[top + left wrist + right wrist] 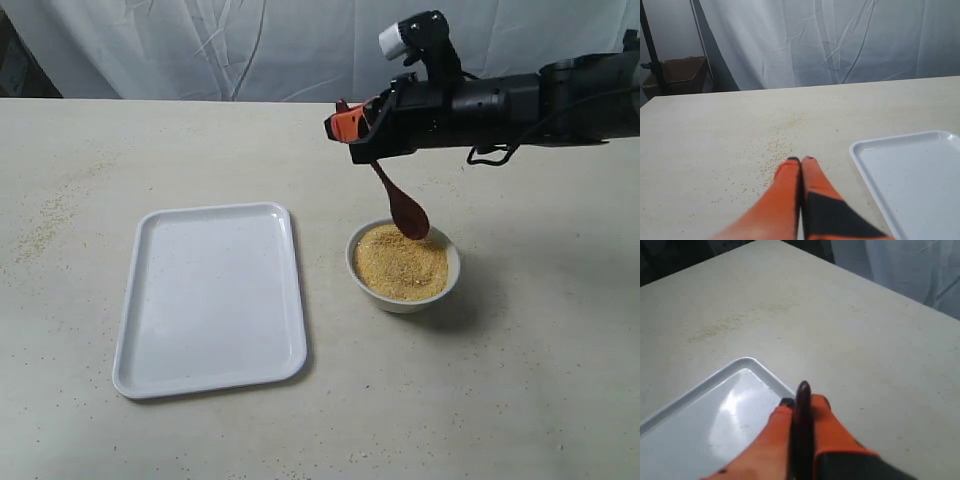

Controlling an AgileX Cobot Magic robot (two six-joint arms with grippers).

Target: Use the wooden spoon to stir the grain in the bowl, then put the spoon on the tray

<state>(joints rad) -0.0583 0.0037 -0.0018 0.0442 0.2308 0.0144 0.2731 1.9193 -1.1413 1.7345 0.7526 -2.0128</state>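
- While you look through the left wrist view, your left hand [800, 159] is closed, tip pressed against tip, and hangs over the pale surface [700, 150].
- Just beyond that hand's tips, loose grains [777, 150] lie scattered on the surface.
- Close beside the left hand you can see a rounded corner of the tray [900, 170], lying flat on the surface.
- In the exterior view, your right hand [345, 122] hangs in the air and is clamped on the handle of the wooden spoon [405, 212].
- From that hand the tray lies lower down and off to the left, well apart from it.
- You can see the spoon slanting down and away from the right hand, oval end lowest. The short end of its handle pokes out above the grip.
- Below the right hand and a little to its right, the bowl [400, 300] stands on the surface, near the tray's right edge but not touching it.
- Your grain [400, 265] fills the bowl almost to the rim.
- At the bowl's far rim the spoon's oval end sits over the edge of the grain. You cannot tell from these views whether it touches the grain.
- Behind the right hand, a white cloth [200, 45] hangs along the back of the surface.
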